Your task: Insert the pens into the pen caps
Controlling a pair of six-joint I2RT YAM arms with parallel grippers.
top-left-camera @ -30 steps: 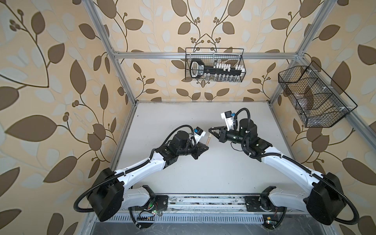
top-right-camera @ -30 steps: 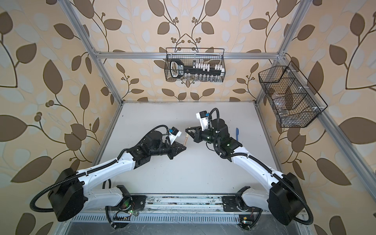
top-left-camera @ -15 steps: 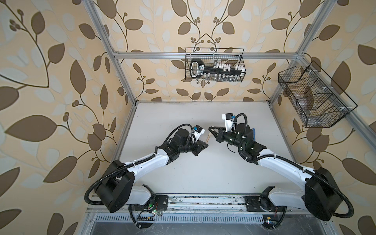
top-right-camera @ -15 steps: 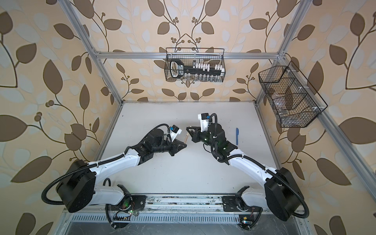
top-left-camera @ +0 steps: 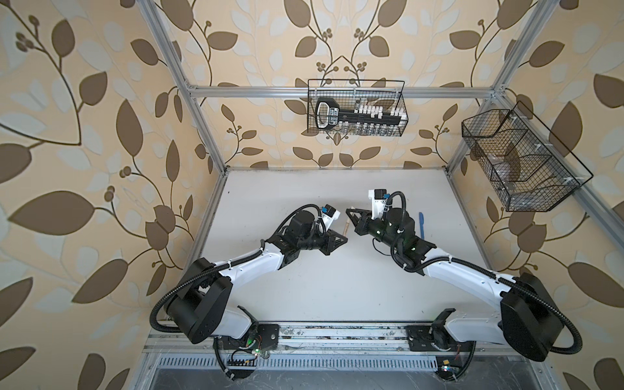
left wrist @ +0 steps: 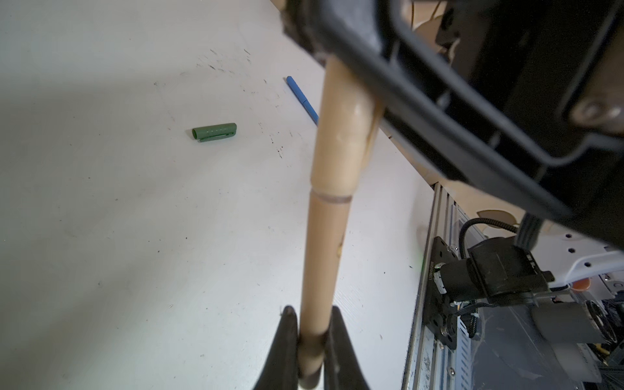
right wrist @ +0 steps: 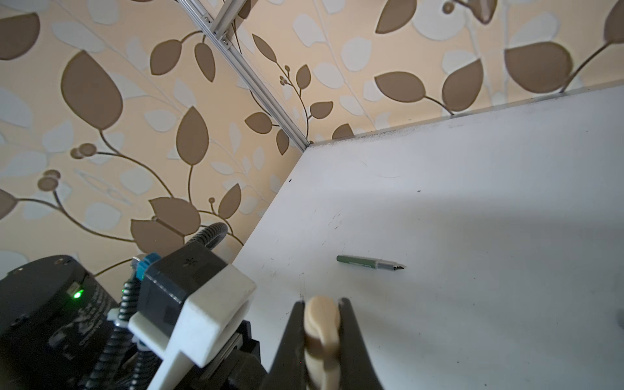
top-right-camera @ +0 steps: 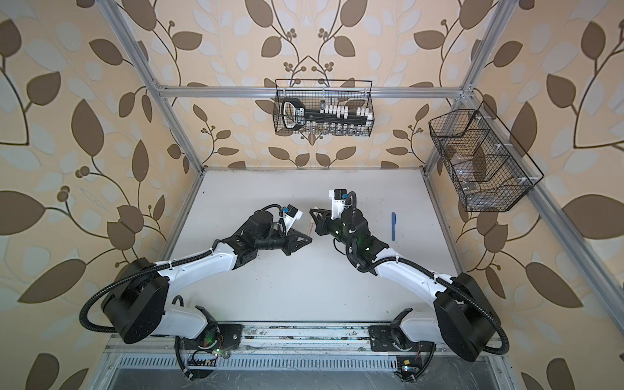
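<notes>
My left gripper (left wrist: pixel 310 314) is shut on the barrel of the tan pen (left wrist: pixel 326 243). The pen runs straight into the tan cap (left wrist: pixel 341 135), which my right gripper (right wrist: pixel 320 304) is shut on; a thin seam shows where the two meet. In both top views the two grippers (top-left-camera: pixel 342 240) (top-left-camera: pixel 351 212) face each other at the table's middle, with the tan pen (top-right-camera: pixel 309 227) between them. A green cap (left wrist: pixel 214 131) and a blue pen (left wrist: pixel 302 99) lie on the table. The green pen (right wrist: pixel 369 262) lies uncapped, its dark tip bare. The blue pen (top-left-camera: pixel 421 223) lies right of the right arm.
The white table (top-left-camera: pixel 304 189) is walled on three sides by patterned panels. A wire basket (top-left-camera: pixel 356 108) hangs on the back wall and another wire basket (top-left-camera: pixel 520 162) on the right wall. A metal rail (top-left-camera: pixel 337 332) runs along the front edge.
Both arms have stretched a little further in over the table. The grippers stay close together on the tan pen and cap, both grips unchanged.
</notes>
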